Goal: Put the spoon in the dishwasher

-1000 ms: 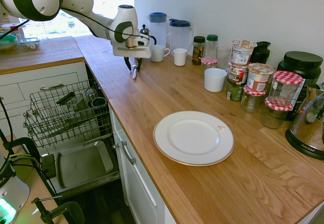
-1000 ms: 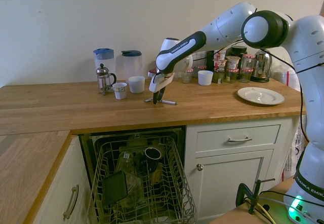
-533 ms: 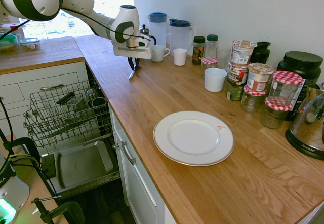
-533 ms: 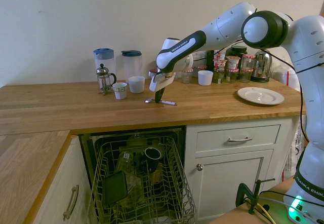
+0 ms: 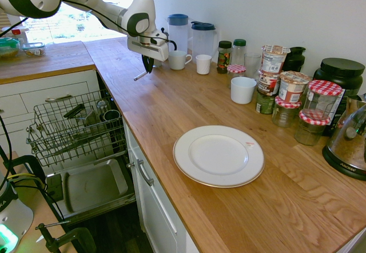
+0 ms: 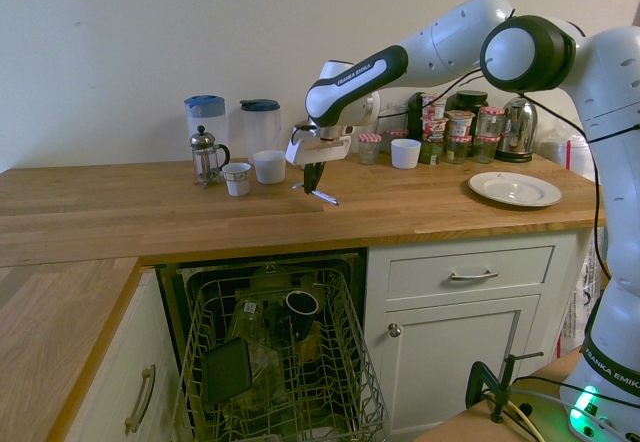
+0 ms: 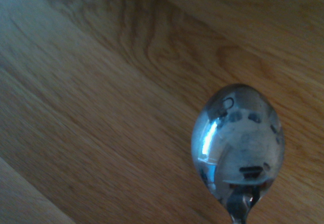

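Observation:
My gripper (image 5: pixel 148 67) (image 6: pixel 313 183) hangs a little above the wooden countertop (image 5: pixel 189 104), shut on the spoon (image 5: pixel 139 76) (image 6: pixel 324 197). The slim silver spoon sticks out slanted from the fingers, clear of the wood. Its shiny bowl (image 7: pixel 238 143) fills part of the wrist view over the wood grain. The dishwasher stands open below the counter edge, its wire rack (image 5: pixel 74 127) (image 6: pixel 280 362) pulled out with a few dishes in it. The grey door panel (image 5: pixel 91 184) is folded down under the rack.
Behind the gripper stand a French press (image 6: pixel 206 155), two white cups (image 6: pixel 237 178) (image 6: pixel 269 166) and two blue-lidded jugs (image 5: pixel 178 31). Further along are a white plate (image 5: pixel 218 155), a white cup (image 5: pixel 243 90), several jars (image 5: pixel 286 93) and a kettle (image 5: pixel 351 141).
The fingers have closed on the spoon, which lay on the countertop. The gripper has risen with it, so the spoon now hangs tilted above the wood.

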### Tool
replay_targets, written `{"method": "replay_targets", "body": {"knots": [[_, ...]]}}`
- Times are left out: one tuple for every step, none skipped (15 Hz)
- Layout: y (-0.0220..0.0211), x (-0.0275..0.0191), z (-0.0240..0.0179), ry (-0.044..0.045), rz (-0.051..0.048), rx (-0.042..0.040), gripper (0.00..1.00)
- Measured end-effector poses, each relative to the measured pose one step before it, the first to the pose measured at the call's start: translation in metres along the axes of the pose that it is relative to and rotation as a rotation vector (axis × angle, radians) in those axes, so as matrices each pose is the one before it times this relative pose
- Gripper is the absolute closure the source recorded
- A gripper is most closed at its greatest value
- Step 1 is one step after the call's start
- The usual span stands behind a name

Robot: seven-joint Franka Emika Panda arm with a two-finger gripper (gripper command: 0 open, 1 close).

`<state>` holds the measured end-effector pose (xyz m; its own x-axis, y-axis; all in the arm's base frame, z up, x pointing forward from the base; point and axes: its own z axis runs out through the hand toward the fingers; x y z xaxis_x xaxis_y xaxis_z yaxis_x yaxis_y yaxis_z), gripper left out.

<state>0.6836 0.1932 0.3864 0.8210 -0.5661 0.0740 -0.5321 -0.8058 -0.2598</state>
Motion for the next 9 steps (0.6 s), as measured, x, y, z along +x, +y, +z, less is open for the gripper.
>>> {"method": "replay_targets", "body": {"knots": [[-0.00669, -0.01014, -0.00932, 0.01600, 0.04928, -0.00229, 1.00], [-0.00481, -0.01429, -0.00856, 0.01537, 0.04300, -0.00749, 1.00], [-0.00161, -0.01722, -0.00994, 0.01981, 0.03495, -0.01063, 1.00], [0.00180, -0.01676, -0.01147, 0.02407, 0.03466, -0.00603, 1.00], [0.00509, -0.01491, -0.01172, 0.02051, 0.03564, -0.00442, 1.00], [0.00767, -0.01349, -0.01116, 0.01705, 0.03185, -0.00112, 1.00], [0.00934, -0.01309, -0.00854, 0.00672, 0.02162, 0.00071, 1.00], [0.01014, -0.01527, -0.00489, -0.00320, 0.01062, 0.00456, 1.00], [0.01074, -0.01775, -0.00188, -0.00739, 0.00070, 0.00366, 1.00]]}}
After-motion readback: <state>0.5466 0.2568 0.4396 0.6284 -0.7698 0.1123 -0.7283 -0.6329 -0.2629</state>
